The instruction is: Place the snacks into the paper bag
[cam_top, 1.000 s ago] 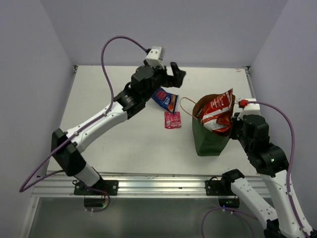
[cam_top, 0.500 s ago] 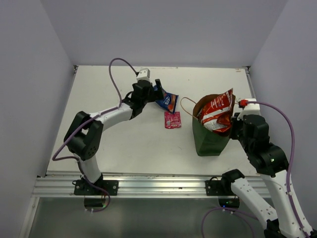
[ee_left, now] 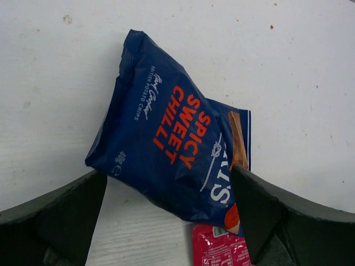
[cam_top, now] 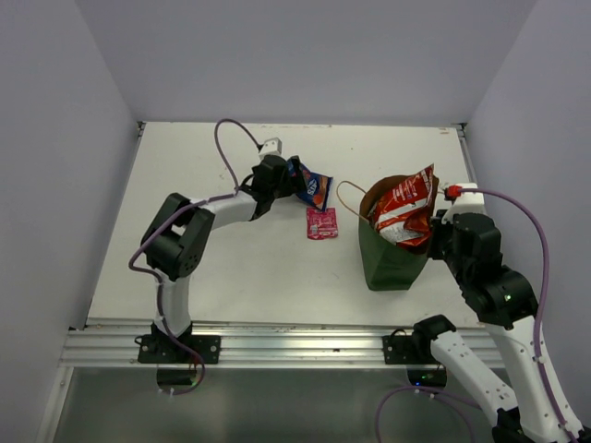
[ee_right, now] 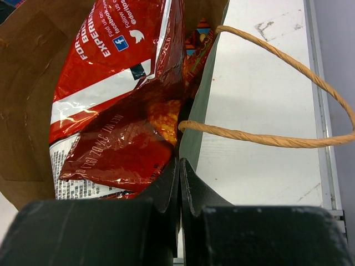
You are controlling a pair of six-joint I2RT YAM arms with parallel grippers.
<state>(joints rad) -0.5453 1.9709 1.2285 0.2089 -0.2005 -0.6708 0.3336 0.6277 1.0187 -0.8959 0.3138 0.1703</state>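
Your left arm has swung down from up high, and now your left gripper [cam_top: 292, 175] sits low at the blue bag [ee_left: 172, 149]. Its jaws are wide apart, one on each side of the bag, and they are not squeezing it yet. The blue bag lies flat on the table [cam_top: 231, 268], with the small pink sachet [cam_top: 321, 222] right at its lower corner. Your right gripper [ee_right: 180, 166] has not moved. It is pinched tight on the edge of the paper bag [cam_top: 392, 263] and keeps it standing. The red Doritos bag [ee_right: 111, 83] is already inside, sticking out of the top. So I think your next step is to close on the blue bag and lift it. Two snacks are left outside.
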